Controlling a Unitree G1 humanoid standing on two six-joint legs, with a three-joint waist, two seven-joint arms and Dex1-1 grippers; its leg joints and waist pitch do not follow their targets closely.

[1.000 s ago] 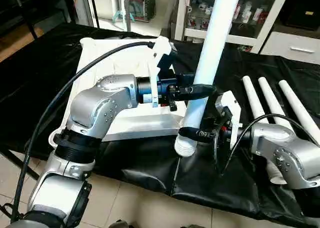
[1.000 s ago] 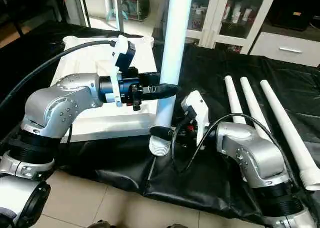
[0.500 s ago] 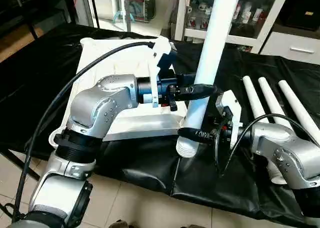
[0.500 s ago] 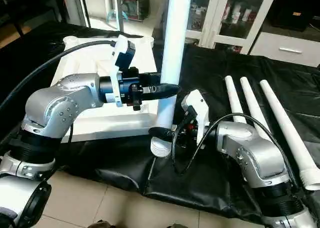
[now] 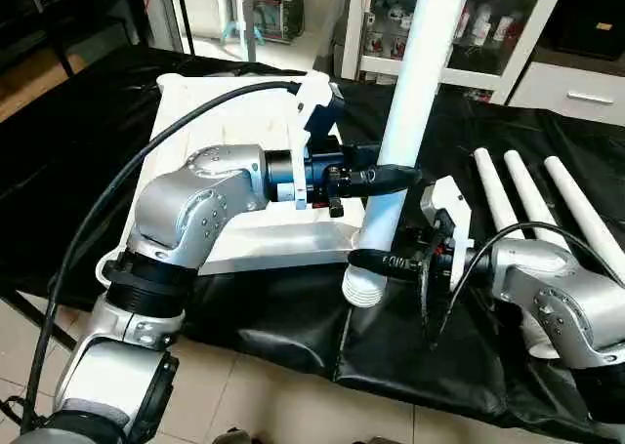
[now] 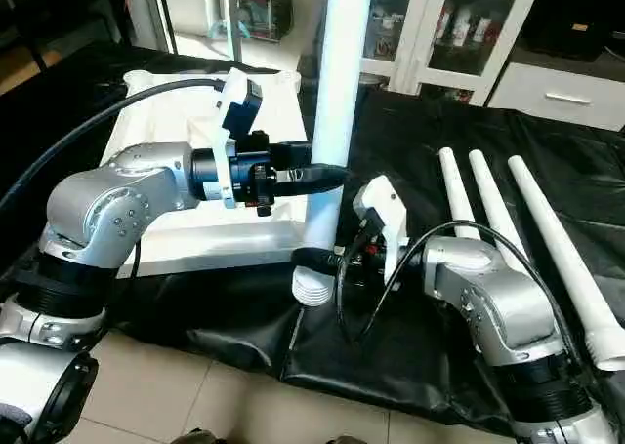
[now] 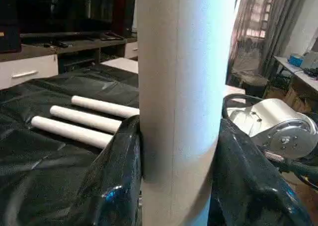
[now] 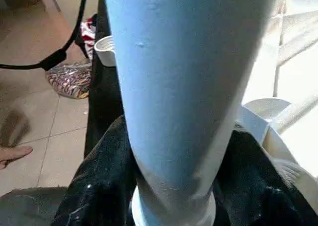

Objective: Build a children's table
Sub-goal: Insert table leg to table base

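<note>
Both grippers clamp one table leg upright at the tabletop's near corner.

From my station: the tabletop [image 5: 234,122] lies underside-up on the black sheet [image 5: 88,151]. The left gripper [image 5: 391,177] grips the upright leg [image 5: 415,83] higher up; the right gripper [image 5: 376,260] holds it near its ribbed end. Three spare legs [image 5: 532,195] lie right.

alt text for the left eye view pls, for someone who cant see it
Both grippers hold one white table leg upright beside the near corner of the upside-down white tabletop: the left gripper grips higher, the right gripper near its ribbed lower end. Three more legs lie on the black sheet to the right.
</note>
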